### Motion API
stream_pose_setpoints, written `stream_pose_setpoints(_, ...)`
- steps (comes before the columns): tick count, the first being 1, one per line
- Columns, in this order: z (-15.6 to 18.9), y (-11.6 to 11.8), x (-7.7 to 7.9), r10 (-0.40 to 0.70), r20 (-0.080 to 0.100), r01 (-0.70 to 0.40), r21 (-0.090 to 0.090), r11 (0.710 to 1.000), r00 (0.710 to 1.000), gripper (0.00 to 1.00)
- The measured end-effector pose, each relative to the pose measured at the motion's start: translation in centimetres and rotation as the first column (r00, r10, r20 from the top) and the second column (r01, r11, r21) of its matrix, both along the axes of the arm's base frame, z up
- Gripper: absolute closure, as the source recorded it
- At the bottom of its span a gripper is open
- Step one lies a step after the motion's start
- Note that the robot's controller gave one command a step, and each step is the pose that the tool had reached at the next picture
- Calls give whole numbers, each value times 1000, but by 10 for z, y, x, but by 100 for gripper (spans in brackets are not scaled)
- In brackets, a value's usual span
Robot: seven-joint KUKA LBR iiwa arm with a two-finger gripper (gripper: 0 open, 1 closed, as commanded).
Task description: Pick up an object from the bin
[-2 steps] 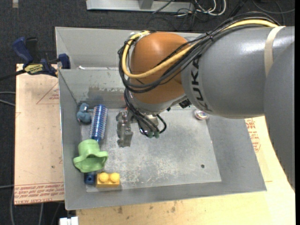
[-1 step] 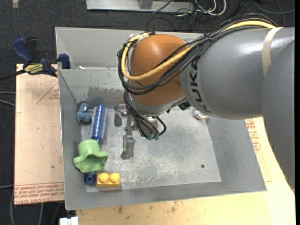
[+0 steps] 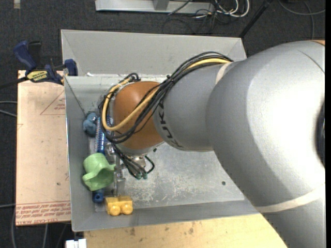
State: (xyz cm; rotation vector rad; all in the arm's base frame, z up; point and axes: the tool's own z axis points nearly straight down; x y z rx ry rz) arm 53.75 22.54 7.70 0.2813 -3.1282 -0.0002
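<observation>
My gripper (image 3: pixel 121 174) hangs low over the bin's left front corner, beneath the orange dome on the wrist. A light green cup-shaped thing (image 3: pixel 97 170) lies right against the gripper's left side; I cannot make out whether they touch. Just in front of the gripper, by the bin's front wall, lies a yellow two-stud brick (image 3: pixel 119 206). A small dark blue piece (image 3: pixel 98 197) peeks out from under the green cup, left of the yellow brick.
A blue-grey lumpy thing (image 3: pixel 91 122) sits against the left wall farther back, with a blue ridged strip (image 3: pixel 99 137) beside it. The arm and its cables cover the bin's middle and right. Bare floor shows at the front right.
</observation>
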Motion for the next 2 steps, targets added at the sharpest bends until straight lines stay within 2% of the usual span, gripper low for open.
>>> stream_pose_setpoints(1,3,-1,1,-2,0,2,-1,1000,1000,100)
stream_pose_setpoints(2,126,16,12,-15,11,15,6,1000,1000,100)
